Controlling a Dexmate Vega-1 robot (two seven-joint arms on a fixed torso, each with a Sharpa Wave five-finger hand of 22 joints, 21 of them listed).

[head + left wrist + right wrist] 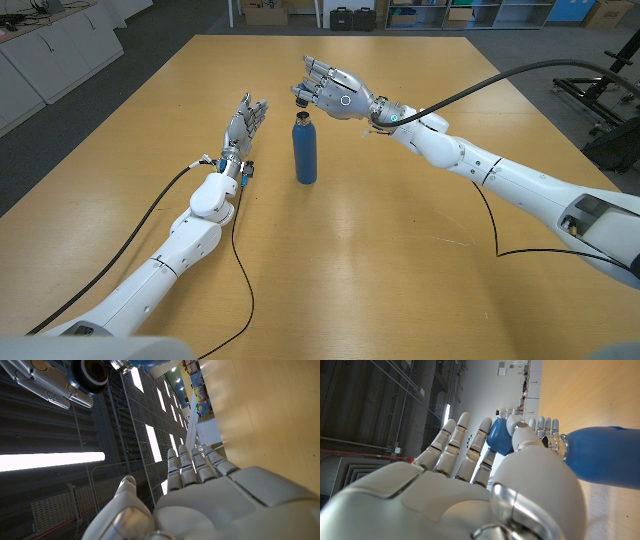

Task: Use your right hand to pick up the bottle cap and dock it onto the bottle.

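1. The bottle cap (499, 436) is being pinched between the thumb and the fingers (470, 455) of the right hand (335, 88); this light pinch at the tips is judged to be leaving the cap's underside free for docking.
2. The cap is being carried above and just beside the open neck of the blue bottle (304, 150), apart from it; the docking is not yet done.
3. The bottle is being left upright on the counter (400, 260), just below the right fingers, so that its mouth is facing up toward the cap.
4. The right arm is being reached in across the counter, with the back of the hand turned upward and the fingers pointing toward the robot's left, over the bottle's top.
5. The left hand (243, 125) is being held beside the bottle, apart from it, with its fingers (192, 467) released and spread, nothing being grasped; it is judged to be waiting out of the way.
6. A small shift of the cap toward the neck and then a straight lowering are judged to be needed; a tilted cap could be knocking the bottle over.
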